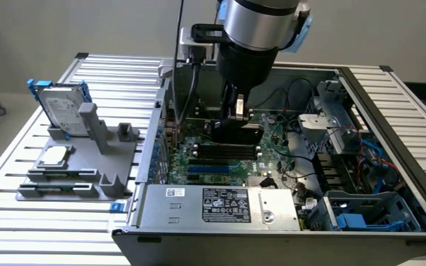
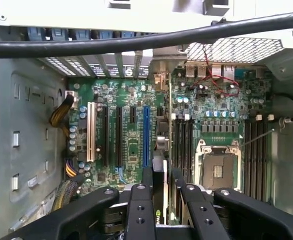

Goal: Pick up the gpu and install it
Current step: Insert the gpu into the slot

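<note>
Nearest, a silver power supply [image 1: 221, 205] lies across the front of the open computer case [image 1: 390, 105]. Behind it, over the green motherboard [image 1: 213, 163], the claw [image 1: 237, 123] is clamped on the gpu [image 1: 248, 136], held upright and edge-down above the slots. Farther off, on the exterior view's left, a hard drive [image 1: 61, 111] stands in a grey holder [image 1: 87, 166] on the slatted tabletop [image 1: 117, 66].

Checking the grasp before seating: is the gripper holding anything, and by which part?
Yes. The gripper holds the gpu by its upper edge, clamped across its two flat faces. The card hangs edge-down above the motherboard.
</note>
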Controlling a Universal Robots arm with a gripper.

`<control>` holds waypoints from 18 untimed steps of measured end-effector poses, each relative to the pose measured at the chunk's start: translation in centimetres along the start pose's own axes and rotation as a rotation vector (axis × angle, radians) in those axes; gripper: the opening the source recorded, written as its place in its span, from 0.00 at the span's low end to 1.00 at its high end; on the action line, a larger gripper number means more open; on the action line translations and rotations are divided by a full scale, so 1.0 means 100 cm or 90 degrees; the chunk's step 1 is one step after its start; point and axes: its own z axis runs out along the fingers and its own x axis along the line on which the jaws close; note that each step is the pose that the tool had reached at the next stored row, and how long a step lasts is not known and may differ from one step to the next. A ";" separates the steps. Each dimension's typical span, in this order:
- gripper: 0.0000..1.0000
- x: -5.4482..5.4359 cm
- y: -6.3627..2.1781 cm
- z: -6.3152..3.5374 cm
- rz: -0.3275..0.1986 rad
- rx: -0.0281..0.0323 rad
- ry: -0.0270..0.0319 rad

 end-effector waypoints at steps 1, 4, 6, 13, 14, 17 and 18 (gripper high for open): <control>0.26 0.002 -0.0001 0.0017 -0.001 -0.0005 0.0002; 0.26 0.006 -0.0006 0.0068 -0.004 -0.0025 0.0005; 0.26 0.007 0.0007 0.0104 -0.005 -0.0027 0.0007; 0.26 0.008 0.0052 0.0179 -0.006 -0.0009 0.0022; 0.26 0.008 0.0081 0.0200 -0.006 -0.0005 0.0023; 0.26 0.008 0.0163 0.0254 -0.006 0.0021 0.0036; 0.26 0.008 0.0167 0.0266 -0.006 0.0044 0.0043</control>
